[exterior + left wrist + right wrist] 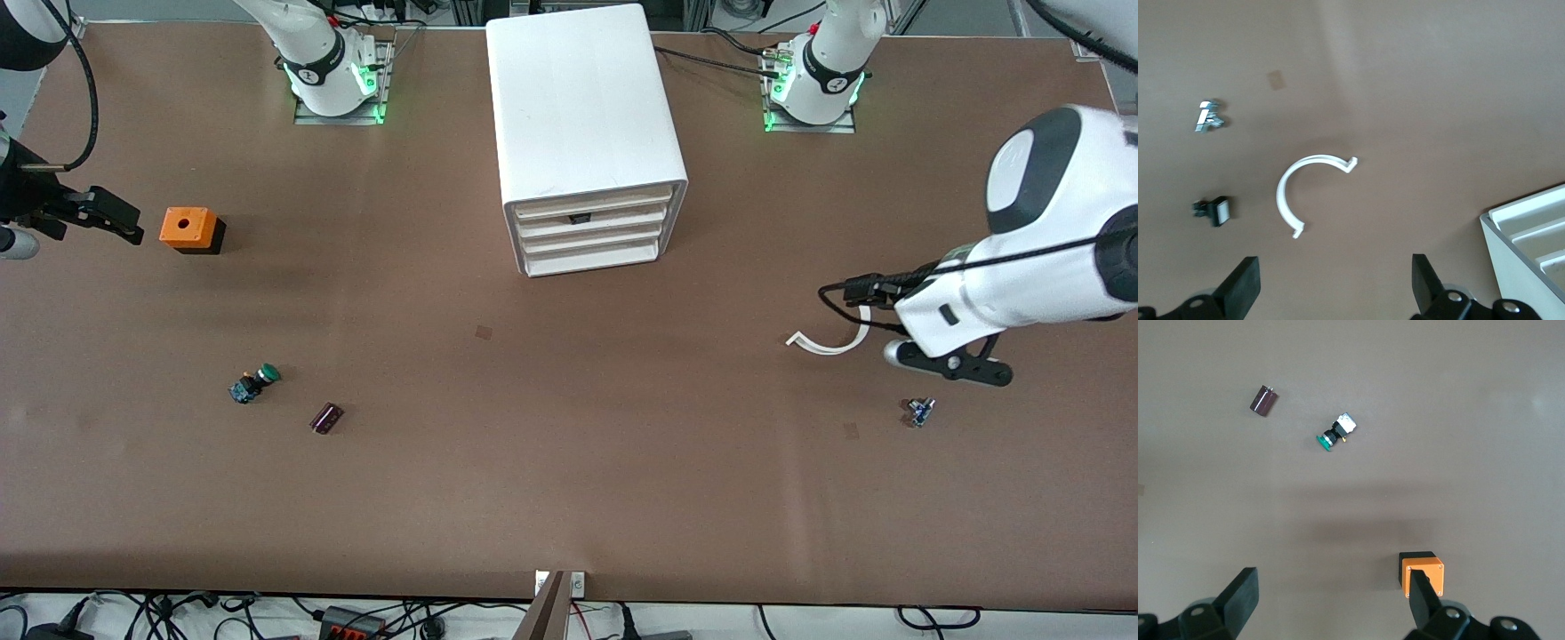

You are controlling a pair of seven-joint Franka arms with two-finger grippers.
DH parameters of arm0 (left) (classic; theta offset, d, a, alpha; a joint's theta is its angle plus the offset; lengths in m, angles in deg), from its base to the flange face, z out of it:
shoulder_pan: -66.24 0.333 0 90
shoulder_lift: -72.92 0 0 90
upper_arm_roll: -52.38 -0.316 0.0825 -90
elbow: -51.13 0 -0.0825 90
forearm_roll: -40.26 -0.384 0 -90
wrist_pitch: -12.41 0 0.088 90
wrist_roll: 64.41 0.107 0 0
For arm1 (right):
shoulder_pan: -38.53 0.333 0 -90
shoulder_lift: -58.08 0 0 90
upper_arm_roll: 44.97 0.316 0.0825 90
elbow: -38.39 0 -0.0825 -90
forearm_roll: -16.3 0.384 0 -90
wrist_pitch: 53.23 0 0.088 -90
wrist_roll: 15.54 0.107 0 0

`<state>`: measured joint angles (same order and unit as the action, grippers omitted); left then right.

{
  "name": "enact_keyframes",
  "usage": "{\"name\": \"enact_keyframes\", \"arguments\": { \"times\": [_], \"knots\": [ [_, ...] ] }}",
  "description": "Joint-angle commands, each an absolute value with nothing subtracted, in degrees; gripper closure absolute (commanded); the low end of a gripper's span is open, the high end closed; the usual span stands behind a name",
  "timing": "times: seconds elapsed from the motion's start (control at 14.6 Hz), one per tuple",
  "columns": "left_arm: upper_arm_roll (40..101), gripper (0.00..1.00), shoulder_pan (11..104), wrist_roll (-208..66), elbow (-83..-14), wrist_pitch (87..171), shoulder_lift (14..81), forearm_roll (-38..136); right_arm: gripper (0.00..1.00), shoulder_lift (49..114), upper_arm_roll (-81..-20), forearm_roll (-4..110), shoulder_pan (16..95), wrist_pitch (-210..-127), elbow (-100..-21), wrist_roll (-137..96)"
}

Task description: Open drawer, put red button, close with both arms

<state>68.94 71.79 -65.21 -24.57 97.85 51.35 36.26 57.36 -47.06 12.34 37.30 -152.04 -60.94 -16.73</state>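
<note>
The white cabinet stands at the robots' edge of the table, midway between the two arm bases. Its four stacked drawers all look pushed in. A small dark thing shows at the front of the second drawer from the top. The red button is not in view. My left gripper is open and empty over the table at the left arm's end, with a white curved strip and two small parts in its wrist view. My right gripper is open and empty at the right arm's end, beside the orange box; it also shows in its wrist view.
A green-capped button and a dark purple cylinder lie nearer the camera at the right arm's end. A white curved strip and a small blue-and-metal part lie by the left gripper. A small black-and-white piece lies there too.
</note>
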Motion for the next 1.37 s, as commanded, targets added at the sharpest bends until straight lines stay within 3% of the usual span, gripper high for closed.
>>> {"name": "enact_keyframes", "arguments": {
  "times": [0.0,0.14,0.27,0.48,0.75,1.3],
  "knots": [
    [60.9,0.00,68.2,-63.4,-33.5,101.3,61.8,38.0,0.00,57.5,-47.4,12.9,37.7,-154.1,-62.0,-16.9],
    [58.2,0.00,67.6,-63.8,-43.3,108.8,70.2,41.0,0.00,57.2,-47.7,15.0,37.6,-153.8,-62.2,-16.9],
    [54.4,0.00,65.6,-63.4,-48.1,114.5,74.3,41.5,0.00,56.2,-47.7,15.0,37.7,-154.1,-63.5,-17.2],
    [53.9,0.00,64.3,-62.9,-48.1,113.8,74.4,40.6,0.00,52.8,-47.9,15.2,37.6,-158.6,-68.7,-17.1],
    [53.9,0.00,64.3,-62.3,-47.6,108.3,74.7,40.5,0.00,53.2,-47.8,15.2,37.7,-158.1,-67.3,-16.9],
    [54.1,0.00,64.1,-62.1,-47.3,108.4,74.6,38.8,0.00,53.3,-47.4,15.0,37.7,-153.7,-64.4,-17.6]
  ]
}}
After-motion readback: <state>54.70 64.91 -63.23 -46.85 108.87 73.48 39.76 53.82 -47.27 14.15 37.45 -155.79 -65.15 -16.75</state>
